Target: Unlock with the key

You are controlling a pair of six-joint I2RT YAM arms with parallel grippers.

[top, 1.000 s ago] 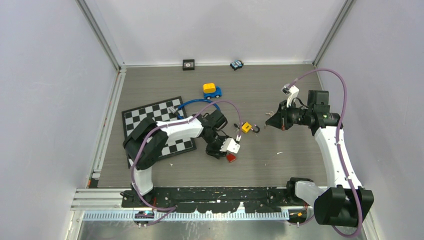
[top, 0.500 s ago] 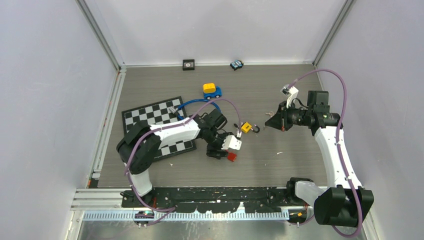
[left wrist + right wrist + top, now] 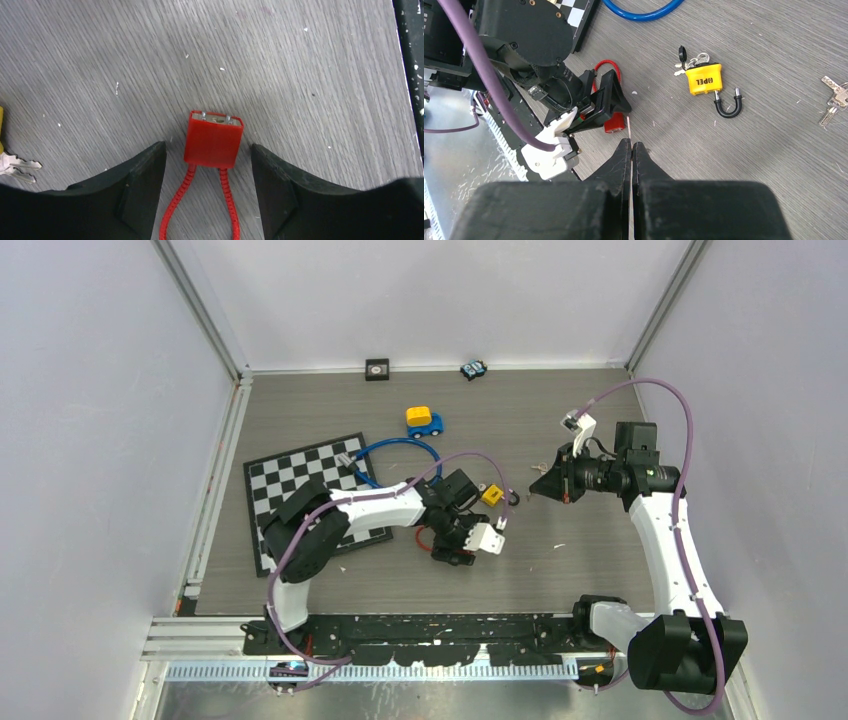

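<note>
The left claw (image 3: 207, 147) is open, one finger on each side of the red lock (image 3: 212, 142). That lock lies flat on the grey table (image 3: 300, 60). The right claw (image 3: 631, 145) is pinched shut, near the yellow lock (image 3: 704, 79).

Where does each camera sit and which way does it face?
Top external: above, behind the bases, looking down on the table; both arms show.
Left wrist: on left hand, looking down at red lock; open fingers show.
Right wrist: on right hand, facing left hand; shut fingers show.
Both wrist views share the red lock.
</note>
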